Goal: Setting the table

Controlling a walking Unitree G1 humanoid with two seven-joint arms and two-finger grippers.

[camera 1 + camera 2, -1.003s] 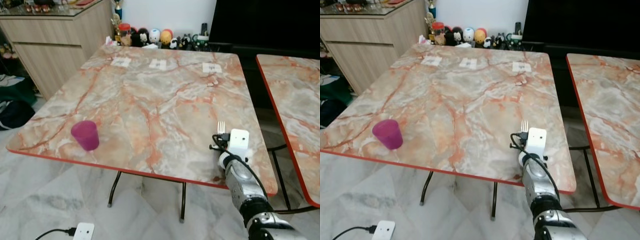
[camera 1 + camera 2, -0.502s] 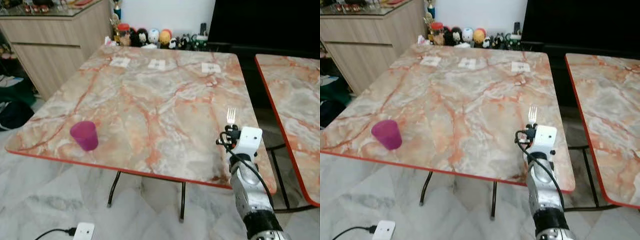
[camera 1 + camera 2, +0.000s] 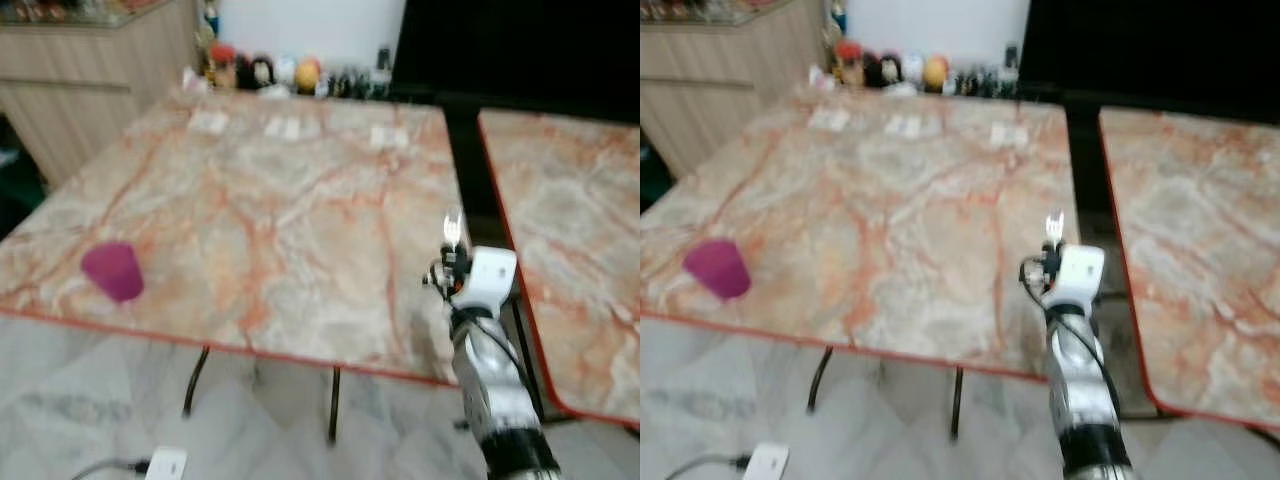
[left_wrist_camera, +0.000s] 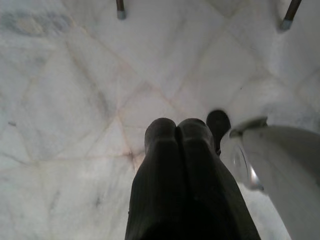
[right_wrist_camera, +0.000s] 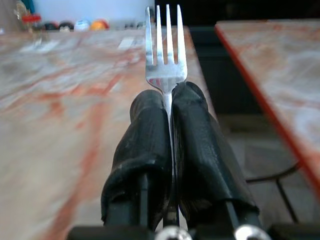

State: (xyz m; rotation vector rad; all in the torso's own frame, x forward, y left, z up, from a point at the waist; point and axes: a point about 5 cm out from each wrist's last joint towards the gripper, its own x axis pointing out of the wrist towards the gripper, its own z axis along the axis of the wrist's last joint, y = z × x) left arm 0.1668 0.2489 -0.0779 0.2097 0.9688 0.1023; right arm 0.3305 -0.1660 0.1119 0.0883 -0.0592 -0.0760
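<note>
Right end effector [image 5: 167, 145] clamped on a fork [image 5: 165, 55], fingers [image 5: 142, 145] pressed together on the neck just below the tines, prongs pointing straight out past the tips. Held above the near right corner of the worktop [image 3: 280, 200], by its red edge, with the fork's head standing upright in the head views [image 3: 453, 226]. Handle hidden between and behind the fingers.

Judging by look: thin metal, light, stiff, nothing fragile about it. Smooth and slippery, though, and narrow where pinched, so prone to pivoting or sliding in the rubber pads if knocked on the marble. Grip at the neck gives good control of the tines but leaves the handle free to swing; lying flat on the hard surface, hard to pick up again, so best laid down gently, tines away, and released only once resting.

Left end effector [image 4: 175, 150] hanging low over the pale tiled floor, fingers closed against each other with nothing between them.

Elsewhere on the worktop: a purple cup [image 3: 112, 270] near the front left edge, well apart from the fork; three small white cards [image 3: 208, 122] in a row toward the far side. Figurines beyond the back edge. Second worktop [image 3: 570, 220] just to the right across a gap. Head views blurred.
</note>
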